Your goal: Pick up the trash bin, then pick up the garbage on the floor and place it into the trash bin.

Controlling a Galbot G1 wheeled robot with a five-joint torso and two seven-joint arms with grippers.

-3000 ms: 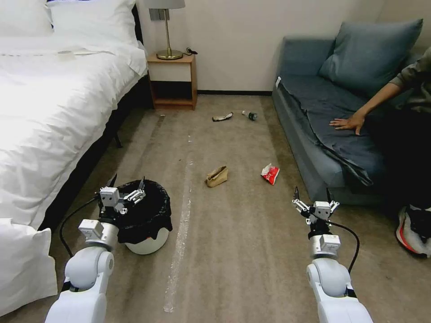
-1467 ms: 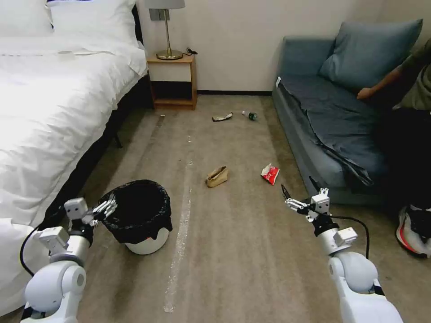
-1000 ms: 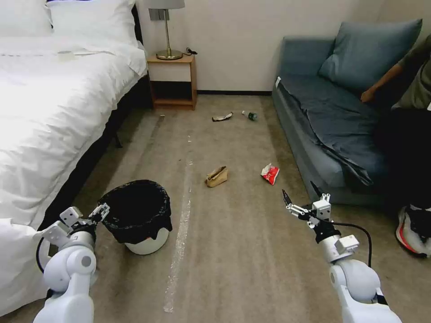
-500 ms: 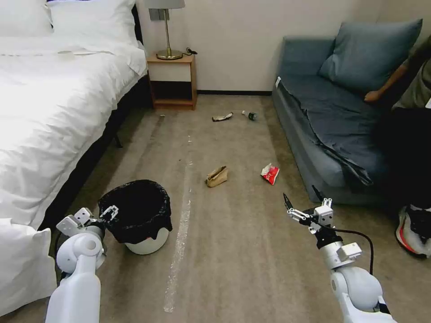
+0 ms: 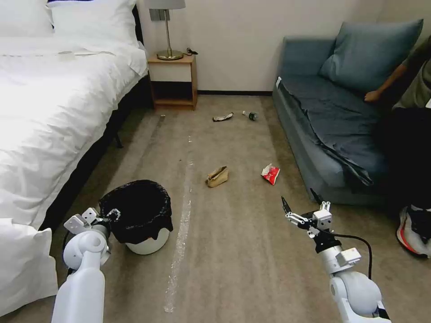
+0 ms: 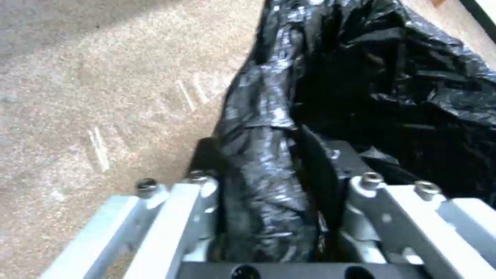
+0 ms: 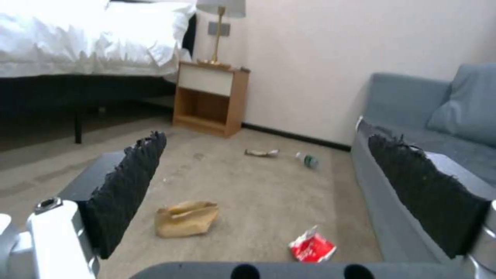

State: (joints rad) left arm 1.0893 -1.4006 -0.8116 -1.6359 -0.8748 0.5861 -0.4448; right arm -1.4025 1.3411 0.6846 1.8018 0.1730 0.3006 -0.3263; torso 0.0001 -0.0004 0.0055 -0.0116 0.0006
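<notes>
The left tool (image 5: pixel 109 215) is set at the near-left rim of the trash bin (image 5: pixel 142 233), its fingers (image 6: pixel 199 186) straddling a fold of the black bag (image 6: pixel 269 182) draped over the rim. Whether they are already clamped cannot be told; a gap is seen on either side of the fold. The chief risk is judged to be a grip on the thin, crinkly, slippery film alone: on lifting, the liner could be pulled off the rim or torn, and the round white bin left on the carpet or tipped. A one-sided hold could also let the bin swing.

The right tool (image 5: pixel 300 207) is held wide open above the bare carpet, its dark ridged pads (image 7: pixel 129 182) well apart.

Farther on, a crumpled tan paper bag (image 5: pixel 217 176) and a red-and-white wrapper (image 5: pixel 270 173) are seen lying flat on the short-pile carpet; both are soft and may be pinched poorly. Near the far wall lie a flat pale wrapper (image 5: pixel 222 117) and a small clear bottle (image 5: pixel 249 115), which could roll.
</notes>
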